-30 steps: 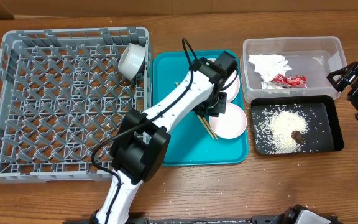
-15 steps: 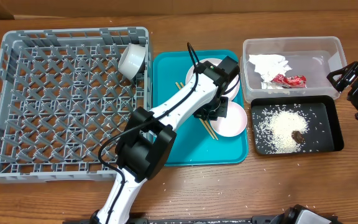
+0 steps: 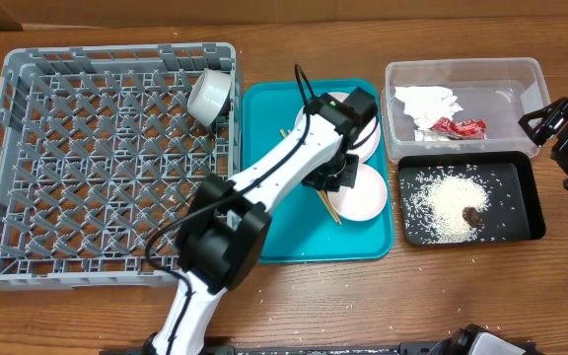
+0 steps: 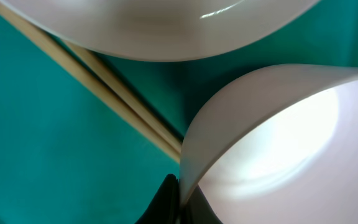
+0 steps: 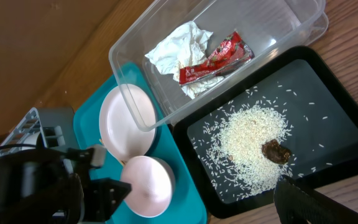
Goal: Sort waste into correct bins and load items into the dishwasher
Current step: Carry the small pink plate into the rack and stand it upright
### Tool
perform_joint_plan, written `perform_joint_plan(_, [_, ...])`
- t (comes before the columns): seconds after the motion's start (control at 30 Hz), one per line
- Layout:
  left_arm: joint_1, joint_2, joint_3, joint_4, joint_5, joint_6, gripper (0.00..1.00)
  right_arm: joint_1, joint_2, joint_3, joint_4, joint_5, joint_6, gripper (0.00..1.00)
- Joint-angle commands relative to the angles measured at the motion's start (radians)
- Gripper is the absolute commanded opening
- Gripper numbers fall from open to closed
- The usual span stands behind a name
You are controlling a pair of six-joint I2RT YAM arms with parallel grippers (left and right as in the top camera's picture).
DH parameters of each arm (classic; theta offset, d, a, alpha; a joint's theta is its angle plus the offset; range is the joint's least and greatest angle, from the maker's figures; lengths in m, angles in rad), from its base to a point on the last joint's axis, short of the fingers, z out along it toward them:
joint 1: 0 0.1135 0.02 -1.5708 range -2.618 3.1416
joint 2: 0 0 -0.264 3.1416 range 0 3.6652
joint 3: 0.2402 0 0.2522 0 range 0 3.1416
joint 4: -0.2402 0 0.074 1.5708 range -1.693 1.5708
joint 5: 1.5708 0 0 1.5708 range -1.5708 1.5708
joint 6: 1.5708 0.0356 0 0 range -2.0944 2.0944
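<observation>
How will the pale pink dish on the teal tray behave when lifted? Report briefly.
The pale pink dish looks rigid and glossy, so probably slippery. The left hand pinches only one rim edge, so it may tilt or slip.

I'm looking at a table [image 3: 481,296] that is showing warm wood grain with a soft sheen. The dish rack [image 3: 28,177] is reading as matt grey moulded plastic. The teal tray [image 4: 42,155] is looking smooth and satiny, and the chopsticks [image 4: 110,93] are showing pale bare wood. The pale bowl [image 4: 278,149] is shining glossy. The clear tub [image 5: 272,25] is gleaming as transparent plastic, the napkin [image 5: 176,50] is looking like crumpled soft paper, and the red wrapper [image 5: 219,59] is glinting like film. The black tray [image 5: 334,124] is looking smooth.
</observation>
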Motion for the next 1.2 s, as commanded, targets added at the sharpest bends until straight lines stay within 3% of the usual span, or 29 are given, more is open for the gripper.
perform_joint_plan(0.0, [0.016,-0.165,0.005,-0.015,-0.074,0.051,0.04,-0.003,-0.001,0.016,0.005,0.007,0.002,1.00])
perform_joint_plan(0.13, [0.024,-0.276,0.005,-0.056,-0.177,0.072,0.04,-0.003,-0.001,0.016,0.005,0.008,0.002,1.00])
perform_joint_plan(0.33, [0.074,-0.442,0.005,-0.215,-0.462,0.035,0.04,-0.003,-0.001,0.016,0.005,0.007,0.002,1.00])
perform_joint_plan(0.57, [0.150,-0.512,-0.003,-0.454,-0.998,-0.306,0.04,-0.003,-0.001,0.016,0.005,0.007,0.002,1.00])
perform_joint_plan(0.77, [0.177,-0.500,-0.124,-0.454,-1.275,-0.378,0.04,-0.003,-0.001,0.016,0.005,0.008,0.002,1.00])
perform_joint_plan(0.9, [0.187,-0.491,-0.241,-0.439,-1.368,-0.454,0.04,-0.003,-0.001,0.016,0.005,0.007,0.002,1.00])
perform_joint_plan(1.17, [0.186,-0.488,-0.476,-0.286,-1.363,-0.457,0.04,-0.003,-0.001,0.016,0.005,0.007,0.002,1.00])
